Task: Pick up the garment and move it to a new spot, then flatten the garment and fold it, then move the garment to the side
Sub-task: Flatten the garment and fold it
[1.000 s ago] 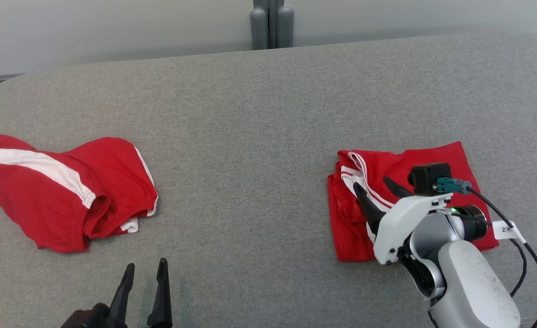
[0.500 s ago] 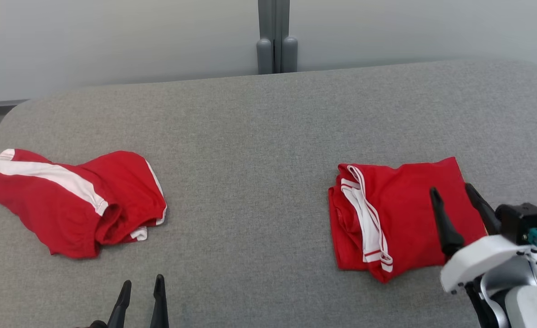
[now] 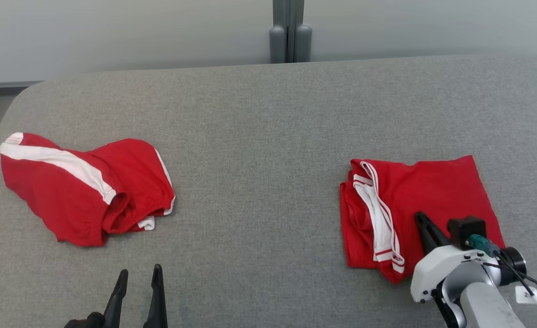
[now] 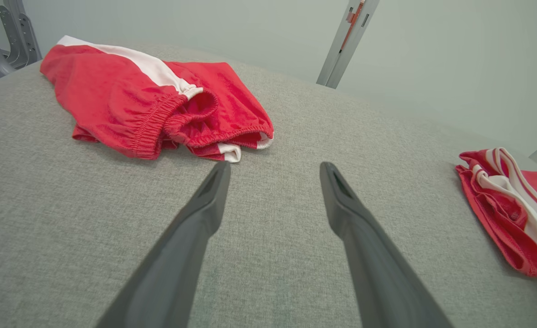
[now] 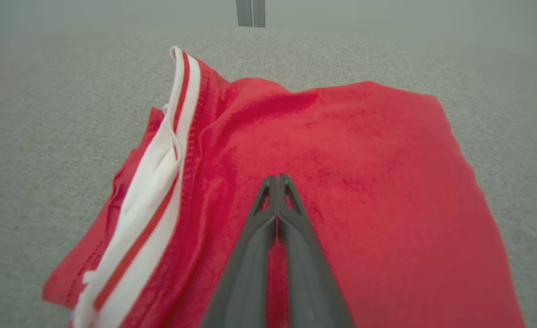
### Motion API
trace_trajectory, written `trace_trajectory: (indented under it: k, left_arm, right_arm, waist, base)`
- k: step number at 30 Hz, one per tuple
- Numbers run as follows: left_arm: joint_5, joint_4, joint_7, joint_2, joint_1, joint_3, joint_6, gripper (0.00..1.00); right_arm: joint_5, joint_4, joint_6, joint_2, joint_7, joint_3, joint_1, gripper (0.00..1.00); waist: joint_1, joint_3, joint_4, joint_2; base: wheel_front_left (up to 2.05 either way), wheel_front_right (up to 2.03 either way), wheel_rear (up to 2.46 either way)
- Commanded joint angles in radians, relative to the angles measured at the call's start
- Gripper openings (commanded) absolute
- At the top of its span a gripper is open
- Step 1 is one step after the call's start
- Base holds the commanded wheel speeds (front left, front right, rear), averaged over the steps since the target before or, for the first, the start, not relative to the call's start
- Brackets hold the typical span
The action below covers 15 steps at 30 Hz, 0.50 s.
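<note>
Looking at a folded red garment with white striped trim (image 3: pixel 427 196), parked flat on the right side of a grey fabric-covered table (image 3: pixel 259 114), well apart from everything else. Reads as the "moved to the side" end of the job, judging by the neat rectangle and the trim tucked along its left edge. Seeing the right gripper (image 3: pixel 421 217) over the near part of that garment, long dark fingers pinched tight together with no cloth caught between them, so not actually gripping anything. Can't tell about real contact with the fabric from here. Probably a closed-finger pose for pressing or smoothing rather than lifting, but only guessing. Over on the left, got a crumpled pair of red shorts with a broad white stripe (image 3: pixel 81 191), bunched up with the elastic waistband gaping toward the near side, clearly not flattened or folded yet. Guessing next in line. Seeing the left gripper (image 3: pixel 140 272) down at the near edge, near those shorts, fingers spread wide apart and empty, pointed toward the far side, presumably ready for a grab. As for containers: no bin, basket or tray to report, just the table bearing both pieces, plus a grey upright post (image 3: pixel 288 32) behind the far edge.
</note>
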Motion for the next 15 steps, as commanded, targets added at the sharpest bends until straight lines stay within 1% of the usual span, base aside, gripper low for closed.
trace_trajectory:
  k: [1,5,8,11,15]
  left_arm:
    - [0.005,0.004,0.000,0.002,-0.022,0.001,-0.006,1.00]
    - [0.004,0.014,0.000,0.002,-0.038,0.001,-0.009,1.00]
    - [-0.002,0.016,0.000,0.002,-0.048,0.005,-0.011,1.00]
    - [-0.004,0.021,0.000,0.002,-0.052,0.004,-0.013,1.00]
    - [-0.007,0.027,0.000,0.002,-0.059,0.004,-0.015,1.00]
  right_arm:
    - [-0.017,0.040,-0.002,0.007,-0.009,0.005,-0.032,0.00]
    - [-0.039,0.155,-0.002,0.037,-0.044,0.026,-0.102,0.00]
    - [-0.042,0.225,-0.001,0.053,-0.071,0.063,-0.141,0.00]
    - [-0.026,0.281,-0.001,0.060,-0.086,0.096,-0.176,0.00]
    - [0.044,0.326,-0.001,0.063,-0.101,0.182,-0.214,0.00]
  waist:
    - [0.0000,0.025,0.017,0.0000]
    - [0.0000,0.039,0.037,0.0000]
    - [0.0000,0.047,0.046,0.0000]
    - [0.0000,0.051,0.052,0.0000]
    - [0.0000,0.054,0.056,0.0000]
  base:
    - [0.00,0.00,0.00]
    - [0.00,0.00,0.00]
    - [0.00,0.00,0.00]
    - [0.00,0.00,0.00]
    - [0.00,0.00,0.00]
